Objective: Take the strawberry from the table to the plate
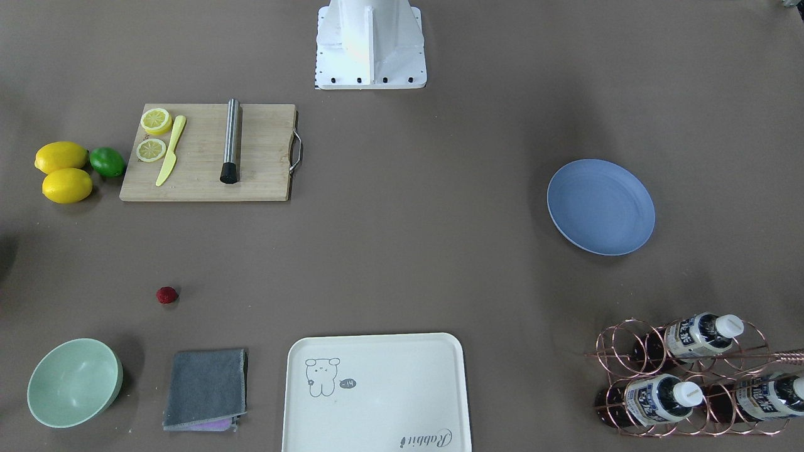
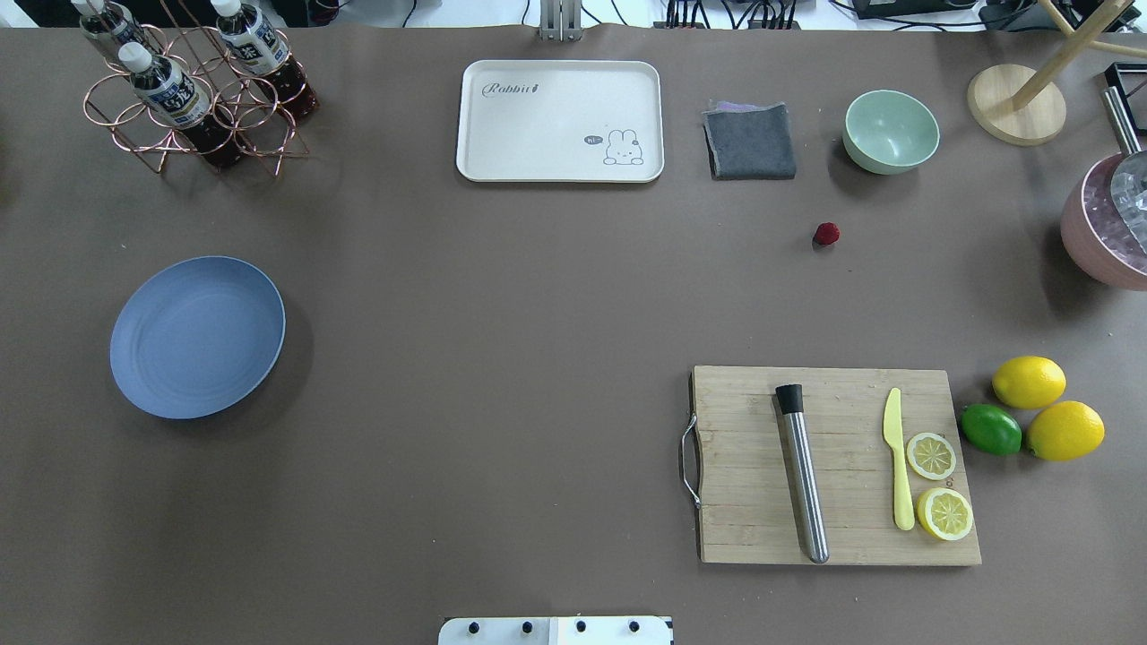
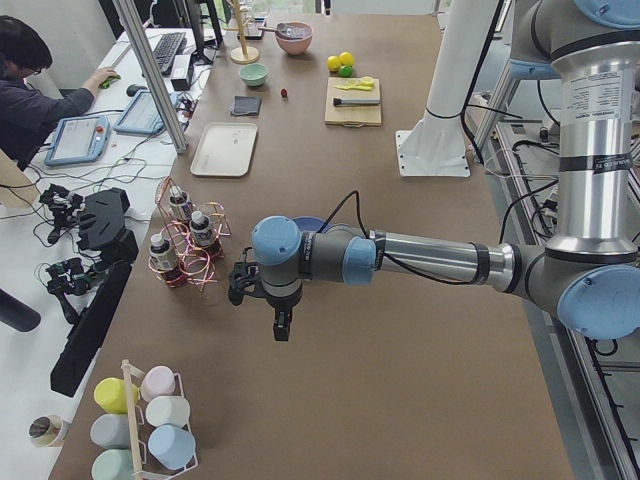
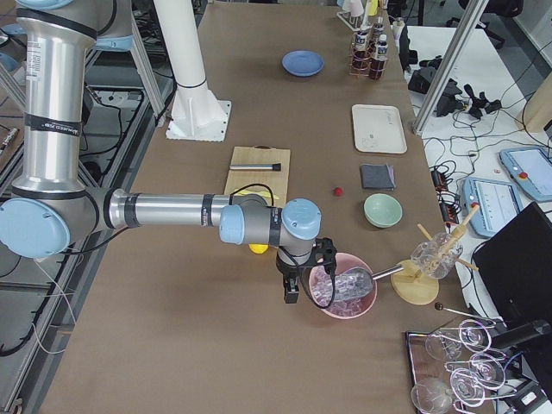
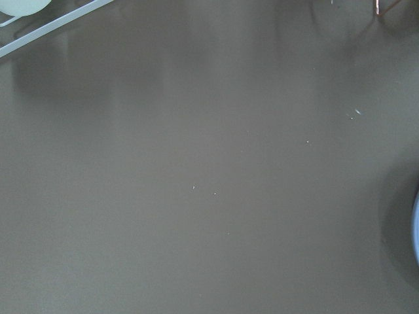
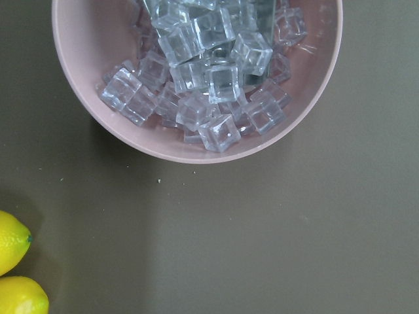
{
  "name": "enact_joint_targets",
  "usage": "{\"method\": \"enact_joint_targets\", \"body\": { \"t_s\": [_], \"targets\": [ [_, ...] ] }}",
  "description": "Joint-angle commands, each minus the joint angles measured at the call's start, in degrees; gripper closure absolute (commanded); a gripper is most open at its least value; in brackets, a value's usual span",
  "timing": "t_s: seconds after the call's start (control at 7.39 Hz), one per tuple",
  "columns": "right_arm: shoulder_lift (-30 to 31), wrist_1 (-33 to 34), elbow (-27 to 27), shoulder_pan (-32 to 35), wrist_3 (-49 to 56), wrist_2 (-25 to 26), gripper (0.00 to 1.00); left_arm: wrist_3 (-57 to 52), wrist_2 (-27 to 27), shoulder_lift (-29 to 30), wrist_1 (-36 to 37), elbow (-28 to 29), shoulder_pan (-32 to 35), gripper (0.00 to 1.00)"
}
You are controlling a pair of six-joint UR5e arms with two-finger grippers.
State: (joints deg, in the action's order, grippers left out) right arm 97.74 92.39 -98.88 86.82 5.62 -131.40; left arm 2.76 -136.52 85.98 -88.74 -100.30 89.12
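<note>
At the lower left of the front-facing view you see the strawberry (image 1: pixel 167 295) lying on the table (image 1: pixel 402 251), just above the gap between the mint-green bowl (image 1: pixel 74 383) and the folded grey cloth (image 1: pixel 206 389). The plate (image 1: pixel 600 206) sits at the right of the frame, well apart from the berry. At the upper left, the cutting board (image 1: pixel 264 157) carries two lemon halves, a yellow knife and a steel muddler.

From overhead, you find the berry in the upper right, below the cloth and bowl. The plate lies at mid-left and the cream tray (image 2: pixel 560 170) at top centre.

From the table's left end, the near arm reaches across the frame. Its left gripper (image 3: pixel 282 328) points down over the table, near the wire rack of bottles (image 3: pixel 190 250). You cannot tell whether its fingers are spread or pressed together. The strawberry is a red speck far up the frame.

From the right end, the right gripper (image 4: pixel 291 291) hangs just beside the pink bowl of ice cubes (image 4: pixel 345 313), and again you cannot tell its state. The berry lies beyond it, between board and cloth.

Your left wrist camera shows bare table, with a blue sliver of plate at the right edge. Your right wrist camera looks down on the ice bowl, with two lemons (image 6: pixel 10 241) in the lower left corner.
</note>
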Motion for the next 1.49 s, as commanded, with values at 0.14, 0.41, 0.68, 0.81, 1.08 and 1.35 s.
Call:
{"method": "enact_joint_targets", "body": {
  "t_s": [0.14, 0.41, 0.68, 0.81, 1.08, 1.35],
  "targets": [
    [0.0, 0.0, -0.3, 0.0, 0.0, -0.1, 0.00, -0.1, -0.1, 0.9, -0.1, -0.3, 0.0, 0.00],
    [0.0, 0.0, -0.2, 0.0, 0.0, 0.0, 0.00, -0.1, 0.0, 1.5, 0.1, -0.7, -0.1, 0.00],
    [0.0, 0.1, -0.3, 0.0, 0.0, -0.1, 0.00, 0.2, 0.5, 2.2, 0.1, -1.2, -0.1, 0.00],
    [-0.1, 0.0, -0.3, 0.0, 0.0, -0.2, 0.00, 0.3, 0.5, 2.7, 0.1, -1.2, -0.1, 0.00],
    [-0.1, 0.0, -0.3, 0.0, 0.0, -1.3, 0.00, 0.1, 0.3, 2.8, -7.7, 2.1, 0.0, 0.00],
    [-0.2, 0.0, -0.3, 0.0, -0.1, -3.0, 0.00, 0.1, -1.4, 1.7, -12.8, 2.6, -0.1, 0.00]
  ]
}}
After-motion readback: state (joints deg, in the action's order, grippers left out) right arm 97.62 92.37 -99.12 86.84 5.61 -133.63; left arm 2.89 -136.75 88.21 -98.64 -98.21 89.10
